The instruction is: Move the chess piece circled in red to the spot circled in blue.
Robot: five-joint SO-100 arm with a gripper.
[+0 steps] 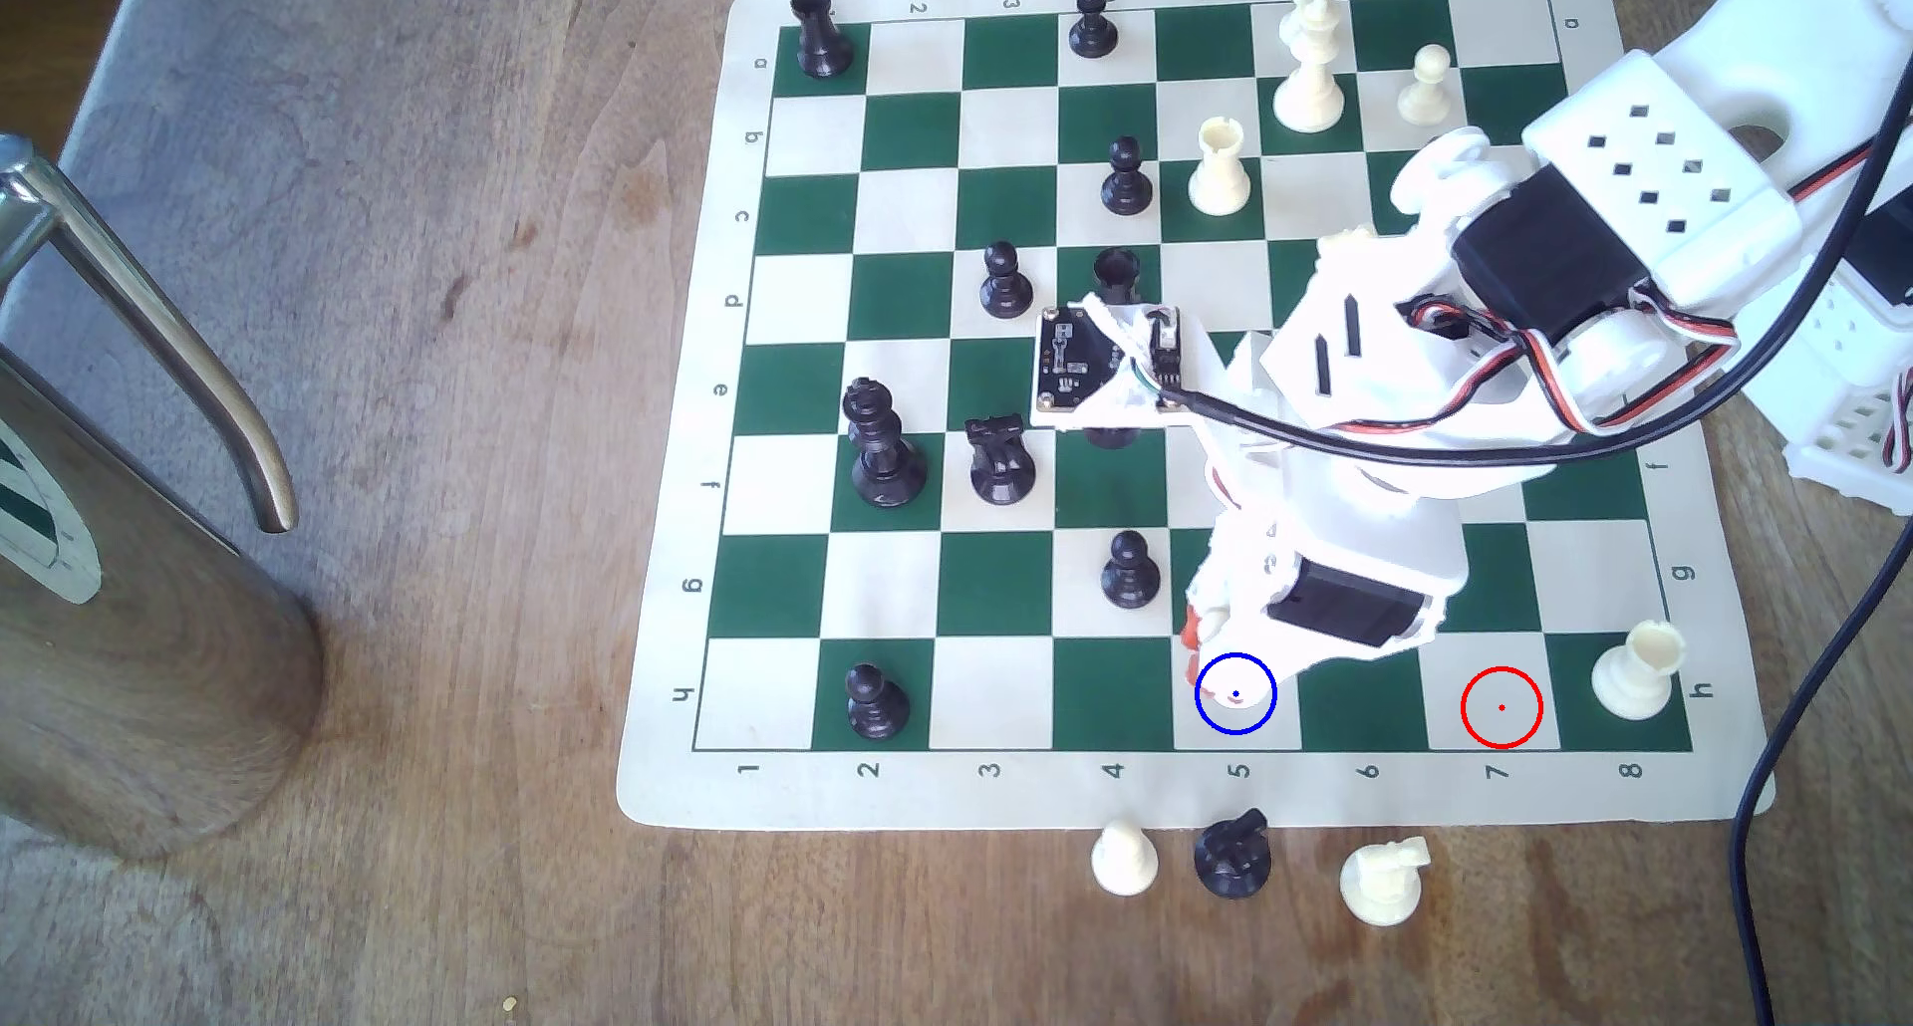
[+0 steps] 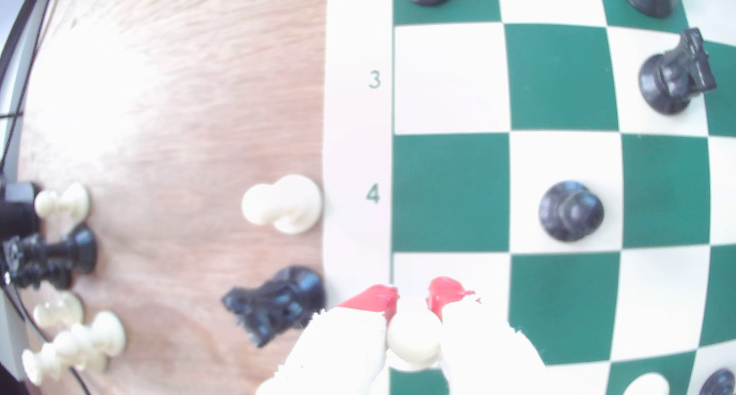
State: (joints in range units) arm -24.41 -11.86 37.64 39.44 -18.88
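Note:
The cream-white pawn (image 2: pixel 414 341) sits between my gripper's (image 2: pixel 412 299) red-tipped fingers (image 2: pixel 376 299), which are shut on its round head. In the exterior view my gripper (image 1: pixel 1206 645) reaches down at the near edge of the board, right over the spot circled in blue (image 1: pixel 1235 693). A pale part of the pawn (image 1: pixel 1242 687) shows inside that ring. Whether its base rests on the square I cannot tell. The red ring (image 1: pixel 1501 707), two squares toward the exterior view's right, marks a bare cream square.
A black pawn (image 1: pixel 1128 569) stands one square behind and to the left of the blue ring, and a cream rook (image 1: pixel 1636 669) beside the red ring. Off the near board edge lie a cream pawn (image 1: pixel 1124 858), a black knight (image 1: pixel 1232 853) and a cream knight (image 1: pixel 1382 881). A metal jug (image 1: pixel 124 571) stands far left.

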